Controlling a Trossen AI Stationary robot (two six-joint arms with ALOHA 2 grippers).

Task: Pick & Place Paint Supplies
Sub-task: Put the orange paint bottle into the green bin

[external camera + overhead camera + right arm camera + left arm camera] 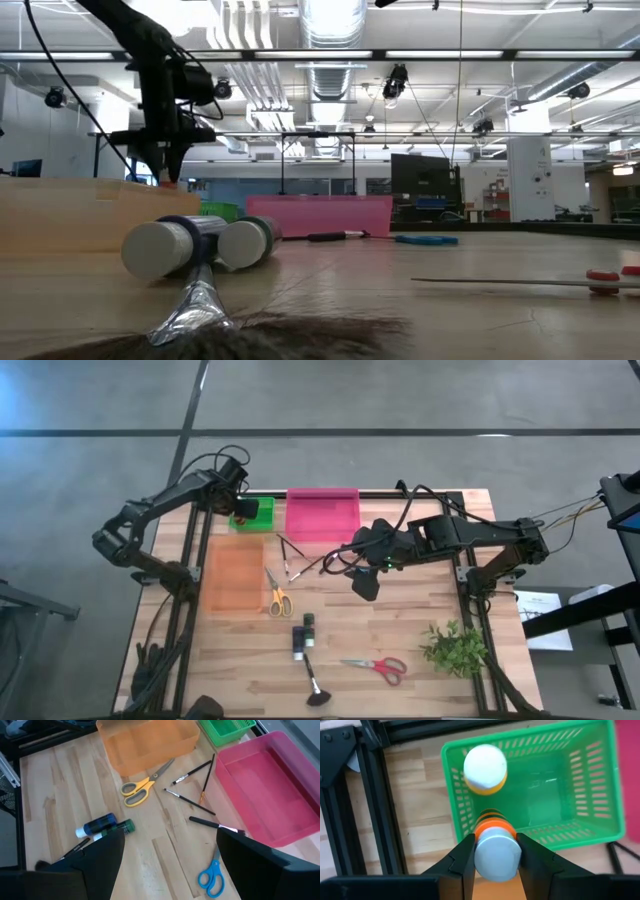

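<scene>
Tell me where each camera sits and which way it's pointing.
High: overhead, straight down on both arms.
Low: table height, past two bottles toward the room; one arm hangs in.
Left wrist: left hand holding an orange bottle above the green basket.
Right wrist: open right hand over brushes.
Shared: yellow scissors.

From above, the left arm hides part of the green basket (pixel 262 512) at the surface's far left corner, and the right arm covers the blue scissors (pixel 212 876) near mid-surface. At table height, the broad brush (pixel 215 325) blurs in the foreground; the red scissors (pixel 608 281) are cut off at the edge.
</scene>
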